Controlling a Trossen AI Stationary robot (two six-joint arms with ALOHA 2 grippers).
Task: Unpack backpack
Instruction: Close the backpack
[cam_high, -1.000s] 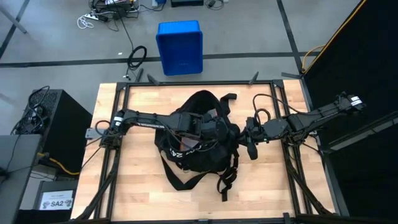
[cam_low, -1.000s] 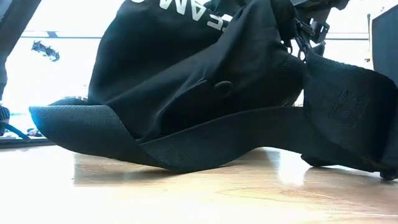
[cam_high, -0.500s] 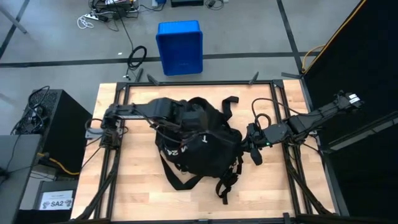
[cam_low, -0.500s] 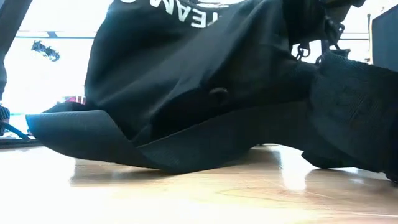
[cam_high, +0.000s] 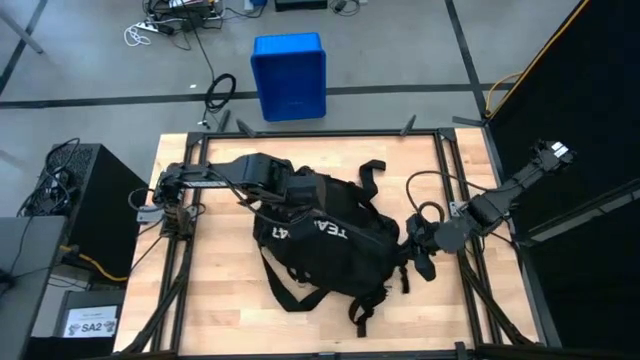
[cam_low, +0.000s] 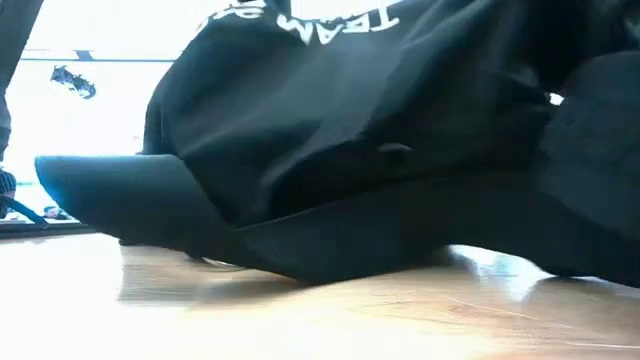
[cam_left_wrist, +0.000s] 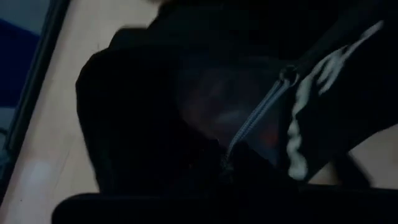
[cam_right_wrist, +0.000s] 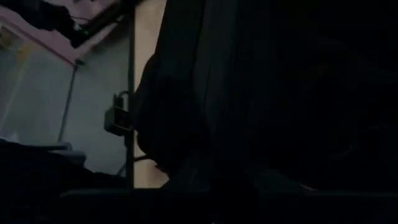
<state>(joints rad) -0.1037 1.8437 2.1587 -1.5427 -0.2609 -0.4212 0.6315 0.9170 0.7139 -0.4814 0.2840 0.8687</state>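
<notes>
Shifted since the earlier frames: the backpack now sits farther toward the right side of the wooden table, turned so that its white "TEAM" lettering faces up in the high view, whereas before only part of the print showed at its left flank. Item: large black soft fabric backpack, lying near the table's middle, straps trailing toward the near edge and one strap curling toward the far edge. In the low view its bulk fills most of the picture, lettering at the top, a broad strap resting on the tabletop. Left gripper: at the backpack's upper left corner, buried in the fabric, fingers pressed together; whether cloth is pinched between them cannot be told. Its wrist view shows the pack's dark fabric, a pale zipper line and white print close ahead. Right gripper: drawn back toward the table's right rail compared with a second ago, at the backpack's right edge, fingers pressed together; contact with the pack cannot be judged. Its wrist view is mostly dark fabric. Also present: blue plastic crate on the floor beyond the table, well apart from it; black cabinet to the left.
</notes>
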